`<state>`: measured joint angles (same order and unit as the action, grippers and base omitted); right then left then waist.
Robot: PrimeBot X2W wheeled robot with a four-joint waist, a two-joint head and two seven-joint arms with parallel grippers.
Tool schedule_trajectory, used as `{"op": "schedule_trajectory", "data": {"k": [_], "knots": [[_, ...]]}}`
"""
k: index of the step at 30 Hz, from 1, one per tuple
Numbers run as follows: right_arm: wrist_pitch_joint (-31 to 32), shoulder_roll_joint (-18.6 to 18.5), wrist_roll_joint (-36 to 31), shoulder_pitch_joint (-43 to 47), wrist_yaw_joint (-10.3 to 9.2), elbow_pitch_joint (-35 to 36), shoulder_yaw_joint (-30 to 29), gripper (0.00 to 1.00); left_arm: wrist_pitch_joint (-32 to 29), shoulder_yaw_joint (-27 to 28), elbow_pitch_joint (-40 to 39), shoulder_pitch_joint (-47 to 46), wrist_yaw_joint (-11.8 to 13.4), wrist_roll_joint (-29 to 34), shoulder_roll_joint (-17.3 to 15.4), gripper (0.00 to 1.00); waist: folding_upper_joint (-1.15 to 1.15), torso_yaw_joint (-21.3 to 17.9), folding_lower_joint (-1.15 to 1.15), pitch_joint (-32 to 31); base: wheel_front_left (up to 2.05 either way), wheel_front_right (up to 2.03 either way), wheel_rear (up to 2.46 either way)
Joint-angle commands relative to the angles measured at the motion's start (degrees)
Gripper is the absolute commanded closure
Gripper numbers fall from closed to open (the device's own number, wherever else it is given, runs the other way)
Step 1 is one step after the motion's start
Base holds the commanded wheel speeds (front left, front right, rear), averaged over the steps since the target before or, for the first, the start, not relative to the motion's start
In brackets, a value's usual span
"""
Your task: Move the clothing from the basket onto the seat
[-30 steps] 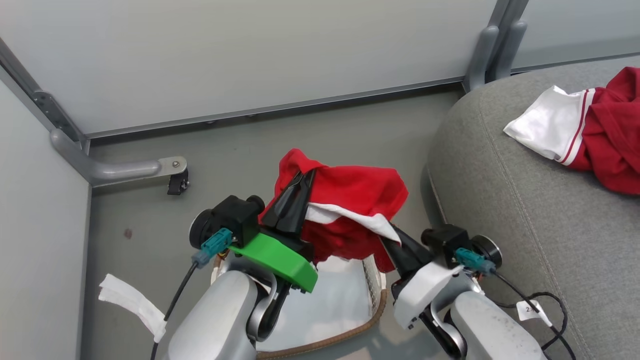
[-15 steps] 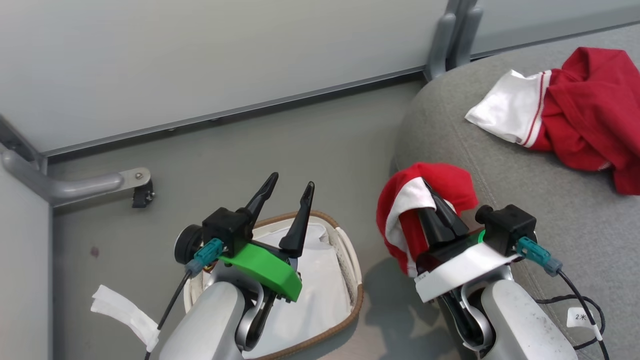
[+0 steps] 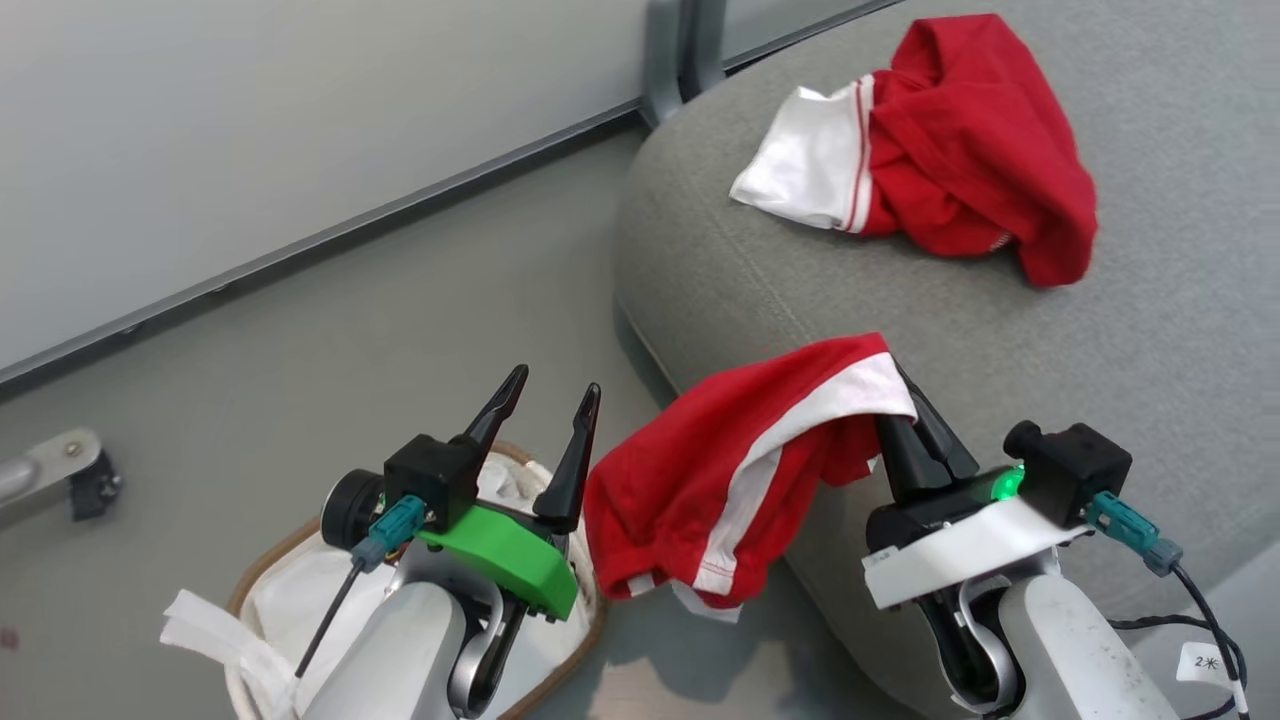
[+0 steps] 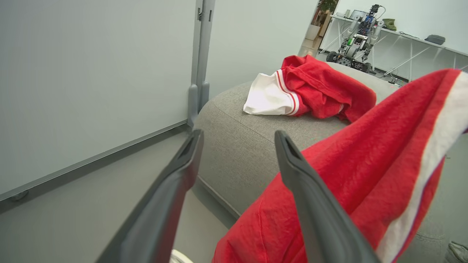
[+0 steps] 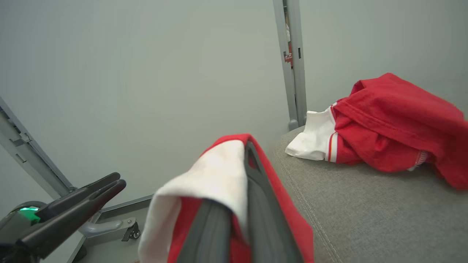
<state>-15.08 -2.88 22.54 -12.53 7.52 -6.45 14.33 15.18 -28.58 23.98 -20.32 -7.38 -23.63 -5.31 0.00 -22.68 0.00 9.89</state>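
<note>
My right gripper (image 3: pixel 922 425) is shut on one piece of the clothing, a red garment with a white stripe (image 3: pixel 720 470). That garment hangs from the fingers over the rounded front edge of the grey seat (image 3: pixel 1150 330), and its lower end dangles beside the basket (image 3: pixel 300 590). Another red-and-white garment (image 3: pixel 960 150) lies crumpled on the seat. Above the basket, my left gripper (image 3: pixel 557 380) stands open with nothing between its fingers. The left wrist view shows the left gripper (image 4: pixel 237 137) with the hanging garment (image 4: pixel 365 175) at its right. The right wrist view shows the right gripper (image 5: pixel 248 171) pinching the fabric (image 5: pixel 215 168).
Pale partition panels with a grey metal post (image 3: pixel 680 50) close off the back. A caster foot (image 3: pixel 60 470) stands on the grey floor (image 3: pixel 350 330) at the left. A white strip (image 3: pixel 215 630) hangs by the basket, and black cables (image 3: pixel 1200 640) trail from my right wrist.
My left gripper has let go of the red garment and opened. My right gripper has carried the garment rightward to the seat's edge. The head camera has turned to the right.
</note>
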Motion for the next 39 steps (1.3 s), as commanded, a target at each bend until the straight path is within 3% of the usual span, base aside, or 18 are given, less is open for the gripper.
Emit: {"op": "schedule_trajectory", "data": {"k": [1, 13, 18, 22, 31, 39], "knots": [[-0.13, -0.11, 0.27, 0.53, -0.06, 0.54, -0.25, 1.00, -0.05, 0.22, 0.09, 0.57, -0.15, 0.53, -0.72, 0.00, 0.00, -7.14, 0.00, 1.90, 0.00, 0.00, 0.00], [-0.13, -0.10, 1.20, 1.05, -0.06, 7.21, -11.06, 1.00, -0.06, -5.23, 2.58, -3.72, -0.16, -1.56, -0.84, 0.00, 0.00, -8.74, 0.00, 4.45, 0.00, 0.00, 0.00], [-0.13, -0.53, -5.43, -8.16, -0.06, 10.15, -13.39, 1.00, -0.06, -6.02, 2.99, -4.82, -0.16, -2.06, -1.68, 0.00, 0.00, -8.85, 0.00, 6.25, 0.00, 0.00, 0.00], [-0.13, -6.60, -10.68, -20.64, -0.06, 10.21, -14.06, 1.00, -0.05, -6.08, 2.86, -5.56, -0.16, -1.91, -2.95, 0.00, 0.00, -8.70, 0.00, 8.12, 0.00, 0.00, 0.00], [-0.11, -15.94, -16.16, -44.89, -0.06, 0.71, -17.86, 1.00, -0.05, -6.21, 1.84, -6.96, -0.16, -0.55, -5.14, 0.00, 0.00, -5.99, 0.00, 12.94, 0.00, 0.00, 0.00], [-0.09, -16.81, -21.44, -49.05, -0.07, -13.89, -21.80, 1.00, -0.06, -8.31, 1.53, -10.00, -0.16, -1.05, -6.66, 0.00, 0.00, -2.42, 0.00, 17.85, 0.00, 0.00, 0.00]]}}
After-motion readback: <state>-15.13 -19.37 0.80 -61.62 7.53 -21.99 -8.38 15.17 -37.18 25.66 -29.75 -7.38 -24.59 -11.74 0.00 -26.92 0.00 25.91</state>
